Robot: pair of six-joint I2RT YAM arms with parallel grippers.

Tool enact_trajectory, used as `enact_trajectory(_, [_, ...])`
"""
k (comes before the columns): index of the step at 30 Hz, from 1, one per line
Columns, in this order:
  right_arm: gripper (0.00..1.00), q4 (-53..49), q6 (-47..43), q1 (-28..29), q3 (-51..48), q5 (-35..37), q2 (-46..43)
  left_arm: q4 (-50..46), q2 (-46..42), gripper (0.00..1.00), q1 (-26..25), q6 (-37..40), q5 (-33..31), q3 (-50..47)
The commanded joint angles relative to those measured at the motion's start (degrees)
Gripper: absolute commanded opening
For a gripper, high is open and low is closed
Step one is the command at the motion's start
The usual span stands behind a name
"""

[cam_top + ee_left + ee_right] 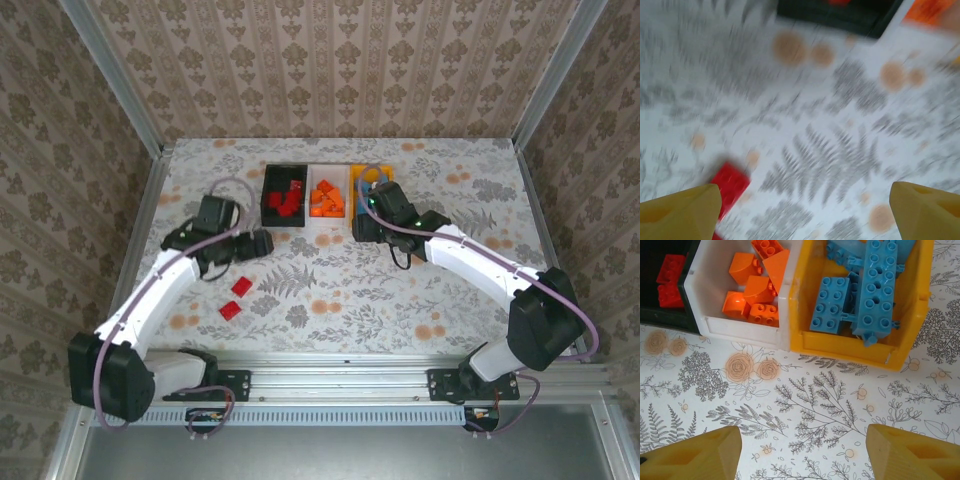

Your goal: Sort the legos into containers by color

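Noted nearest, on the patterned table [330, 290], well to the near-left of the white bin [740, 329]: two loose red bricks [241, 286], lying flat, a little apart from each other, outside every container. Recorded just beyond them, to the left of the white bin and nearer than it: left gripper [802, 215], jaws released wide, nothing between the yellow fingers [680, 210]. Seen in its wrist view, heavily blurred: one of the loose red bricks close by the left finger, contact not determinable. Recorded just short of the white bin's near right corner: right gripper [802, 460], jaws partly open, empty, poised over bare patterned surface, clear of the containers. Found in the white bin itself: orange bricks [752, 285], several with rounded or sloped faces, heaped loosely. Found hard against the white bin's left wall: black bin [665, 322], holding red pieces [670, 275]. Found hard against the white bin's right wall: orange-yellow bin [840, 346], holding blue bricks [865, 290], short and long ones piled together, one long brick laid across the others. All three containers in one row, side by side, at the far part of the table, each colour in its own container.
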Motion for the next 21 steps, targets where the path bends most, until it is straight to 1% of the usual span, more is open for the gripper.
enact_trajectory(1, [0.68, -1.2, 0.6, -0.1, 3.2, -2.3, 0.9, -1.7, -2.4, 0.86, -1.0, -0.3, -2.2, -5.0])
enact_trajectory(3, [0.68, -1.3, 1.0, 0.0, 3.8, -2.8, 1.1, -2.5, -2.3, 0.85, -1.6, -2.8, -6.3, -6.4])
enact_trajectory(6, [0.69, -1.6, 0.8, 0.3, 4.6, -2.9, 1.2, -1.5, -1.6, 0.85, -1.7, -3.5, -8.5, -7.9])
enact_trajectory(9, [0.69, -2.0, 0.8, 0.4, 4.6, -2.6, 1.4, -0.8, 0.1, 0.85, -1.7, -3.0, -12.5, -8.4])
enact_trajectory(12, [0.69, -2.3, 0.8, 0.5, 4.7, -2.6, 1.4, -0.2, 3.3, 0.84, -1.6, -2.8, -13.4, -8.4])
enact_trajectory(16, [0.69, -2.3, 0.8, 0.5, 4.5, -2.4, 1.4, 2.6, 5.4, 0.82, -1.7, -1.8, -12.0, -10.2])
enact_trajectory(21, [0.70, -2.0, 0.8, 0.5, 5.0, -2.6, 2.2, 2.6, 8.2, 0.81, -1.7, -0.8, -12.1, -10.3])
